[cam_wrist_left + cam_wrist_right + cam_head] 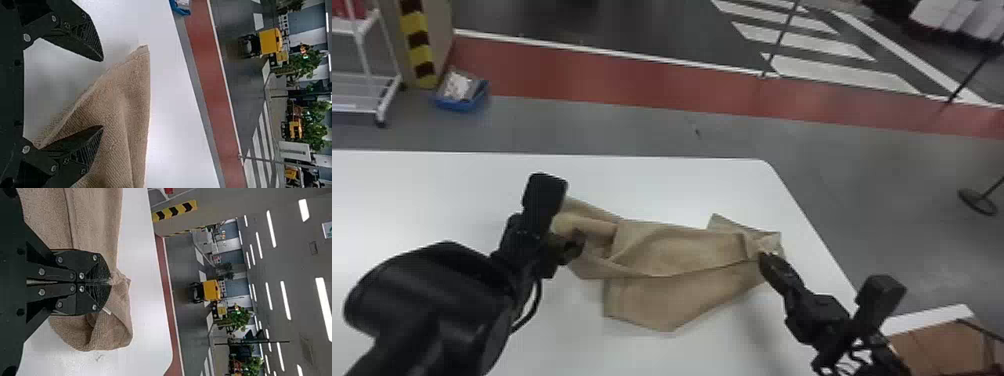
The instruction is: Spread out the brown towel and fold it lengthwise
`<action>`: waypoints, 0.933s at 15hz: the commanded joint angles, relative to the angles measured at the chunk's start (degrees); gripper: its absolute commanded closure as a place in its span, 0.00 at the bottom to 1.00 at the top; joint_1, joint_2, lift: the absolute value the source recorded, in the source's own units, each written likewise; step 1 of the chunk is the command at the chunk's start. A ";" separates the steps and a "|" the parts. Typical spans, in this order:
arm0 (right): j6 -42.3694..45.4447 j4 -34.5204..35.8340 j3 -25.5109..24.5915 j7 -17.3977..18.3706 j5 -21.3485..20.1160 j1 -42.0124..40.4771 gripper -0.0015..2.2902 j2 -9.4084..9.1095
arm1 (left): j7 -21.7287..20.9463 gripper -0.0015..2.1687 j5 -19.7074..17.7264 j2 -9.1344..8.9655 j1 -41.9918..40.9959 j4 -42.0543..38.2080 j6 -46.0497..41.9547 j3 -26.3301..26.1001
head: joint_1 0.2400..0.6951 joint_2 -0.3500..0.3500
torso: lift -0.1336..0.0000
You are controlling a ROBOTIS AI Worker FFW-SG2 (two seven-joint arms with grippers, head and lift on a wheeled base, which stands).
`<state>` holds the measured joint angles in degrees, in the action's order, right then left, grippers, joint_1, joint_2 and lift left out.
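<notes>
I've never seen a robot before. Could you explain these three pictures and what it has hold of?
This is a robot with a black jointed left arm and a matching right arm. The head view looks forward and down from its head; the two wrist views come from cameras on its wrists and appear turned sideways. A rumpled brown cloth towel lies on a smooth white tabletop. Each arm ends in an "end effector", a hand with two flat black fingers. The right end effector is closed on a pinch of the towel, near its right end. The left end effector is open by the towel's left end, apparently gripping nothing.
</notes>
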<state>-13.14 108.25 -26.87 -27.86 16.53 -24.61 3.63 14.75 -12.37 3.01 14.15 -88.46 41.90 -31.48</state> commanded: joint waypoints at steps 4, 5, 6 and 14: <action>0.35 -0.67 -0.02 0.08 -0.01 0.35 0.65 0.06 | 0.28 0.56 -0.11 0.24 -0.79 -2.24 -1.33 0.11 | 1.00 0.00 | 0.07; 0.35 -0.67 0.07 0.08 -0.01 0.44 0.65 0.06 | 1.25 0.68 -0.11 0.42 -1.76 -3.83 -3.26 0.28 | 1.00 0.00 | 0.07; 0.53 -0.67 0.33 0.08 -0.09 0.52 0.65 0.06 | 2.04 0.77 -0.11 0.68 -2.64 -5.76 -4.85 0.28 | 1.00 0.00 | 0.07; -1.41 5.48 0.95 1.40 -0.53 0.44 0.65 -0.03 | 3.27 0.47 -0.46 4.28 -9.67 -19.21 -1.15 6.35 | 1.00 0.00 | 0.07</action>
<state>-14.14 113.15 -26.03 -26.45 16.04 -24.22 3.60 17.96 -12.48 7.33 4.24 -107.84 38.31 -26.01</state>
